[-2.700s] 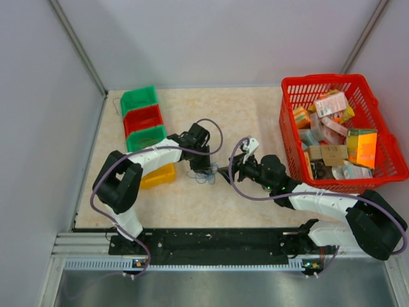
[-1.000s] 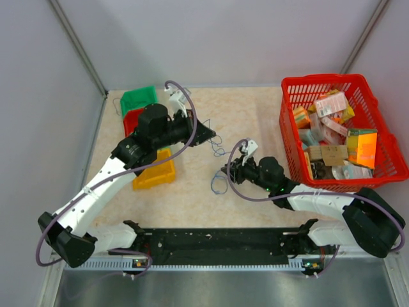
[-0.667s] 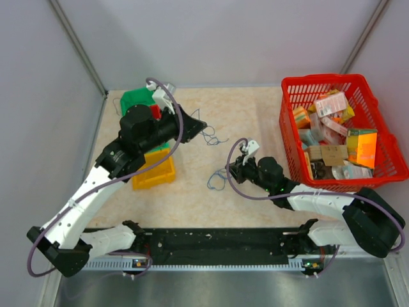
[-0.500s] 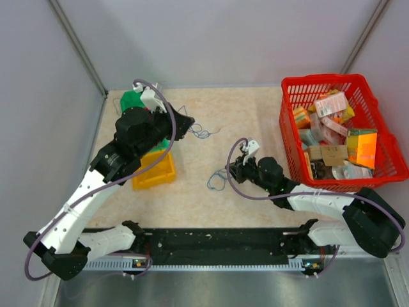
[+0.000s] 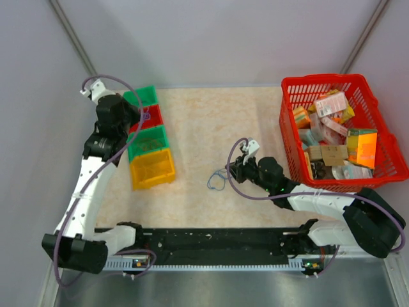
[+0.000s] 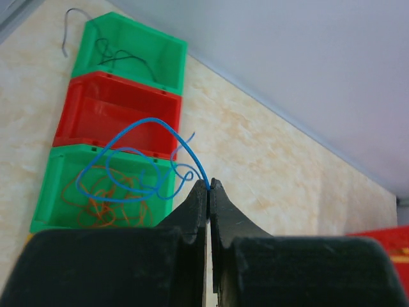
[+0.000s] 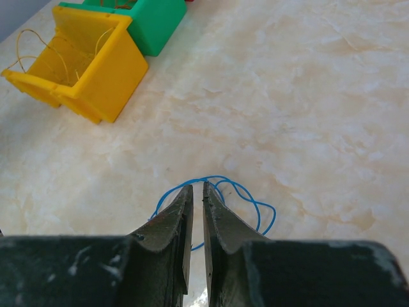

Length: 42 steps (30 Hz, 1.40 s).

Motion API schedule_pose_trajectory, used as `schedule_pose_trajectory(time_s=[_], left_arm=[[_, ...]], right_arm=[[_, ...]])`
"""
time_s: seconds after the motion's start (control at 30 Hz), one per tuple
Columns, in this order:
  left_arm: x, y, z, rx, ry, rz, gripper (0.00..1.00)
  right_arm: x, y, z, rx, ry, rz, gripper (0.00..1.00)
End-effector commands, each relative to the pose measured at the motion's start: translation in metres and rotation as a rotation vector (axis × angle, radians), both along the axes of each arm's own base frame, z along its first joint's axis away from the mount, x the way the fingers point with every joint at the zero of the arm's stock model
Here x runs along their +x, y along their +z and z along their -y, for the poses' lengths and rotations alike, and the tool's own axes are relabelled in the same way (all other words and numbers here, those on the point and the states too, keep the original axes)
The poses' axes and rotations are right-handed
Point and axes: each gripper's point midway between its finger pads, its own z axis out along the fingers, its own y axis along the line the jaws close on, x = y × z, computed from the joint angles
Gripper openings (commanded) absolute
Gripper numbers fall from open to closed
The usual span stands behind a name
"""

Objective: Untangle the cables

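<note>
My left gripper [image 6: 209, 185] is shut on one end of a thin blue cable [image 6: 128, 167]. The cable's loops hang in the air above the row of bins. From above, this gripper [image 5: 137, 115] sits over the red bin [image 5: 146, 119] at the table's left. A second blue cable [image 7: 255, 206] lies coiled on the table in the middle [image 5: 217, 181]. My right gripper [image 7: 197, 186] hovers low over that coil, its jaws a narrow gap apart with bare table showing between them. The coil curves round just past the fingertips.
Bins stand in a row at the left: a far green bin [image 6: 128, 54] holding a dark cable, the red bin [image 6: 118, 118], a green bin [image 6: 70, 192] with orange cables and a yellow bin [image 7: 83, 67] with yellow ones. A red basket [image 5: 323, 78] of packets stands at the right.
My left arm has swung from the table's middle up and left to over the bins, carrying the blue cable. The right arm has stayed put and its jaws have narrowed.
</note>
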Motion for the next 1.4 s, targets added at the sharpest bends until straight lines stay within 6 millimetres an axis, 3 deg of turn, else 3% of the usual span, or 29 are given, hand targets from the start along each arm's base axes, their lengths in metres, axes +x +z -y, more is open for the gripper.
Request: schedule_pose_trajectory(time_s=[0.0, 0.2, 0.3, 0.43, 0.5, 0.6, 0.63, 0.77, 0.9, 0.93, 1.03, 1.27, 1.37], left_arm=[[0.039, -0.029, -0.033, -0.169, 0.116, -0.007, 0.00], [0.087, -0.059, -0.060, -0.351, 0.193, 0.011, 0.00], [0.105, -0.076, -0.070, -0.339, 0.244, 0.010, 0.00], [0.129, -0.113, -0.080, -0.294, 0.262, -0.080, 0.02], [0.137, -0.125, -0.077, -0.298, 0.236, -0.144, 0.20], [0.135, -0.125, -0.065, -0.309, 0.178, -0.220, 0.70], [0.134, -0.123, -0.059, -0.316, 0.151, -0.220, 0.83], [0.113, -0.120, -0.034, -0.360, 0.050, -0.225, 0.83], [0.082, -0.123, 0.004, -0.320, -0.125, -0.238, 0.73], [0.072, -0.124, 0.026, -0.307, -0.199, -0.247, 0.71], [0.040, -0.133, 0.061, -0.244, -0.370, -0.269, 0.70], [-0.035, -0.188, 0.165, -0.114, -0.773, -0.438, 0.77], [-0.062, -0.214, 0.200, -0.073, -0.898, -0.530, 0.78]], right_arm=[[0.004, 0.032, -0.008, 0.058, 0.007, 0.072, 0.11], [0.004, 0.034, -0.007, 0.059, 0.006, 0.077, 0.11], [0.004, 0.032, -0.007, 0.054, 0.008, 0.076, 0.11], [0.004, 0.034, -0.007, 0.056, 0.007, 0.081, 0.11], [0.004, 0.034, -0.007, 0.054, 0.006, 0.082, 0.11], [0.004, 0.034, -0.007, 0.053, 0.007, 0.083, 0.11], [0.004, 0.034, -0.008, 0.055, 0.007, 0.083, 0.11], [0.003, 0.034, -0.010, 0.060, 0.018, 0.076, 0.11], [0.003, 0.035, -0.010, 0.063, 0.018, 0.079, 0.11], [0.004, 0.036, -0.009, 0.063, 0.015, 0.081, 0.11], [0.003, 0.036, -0.008, 0.063, 0.013, 0.084, 0.11], [0.000, 0.042, 0.000, 0.088, -0.007, 0.119, 0.11], [0.002, 0.046, 0.008, 0.097, -0.040, 0.141, 0.11]])
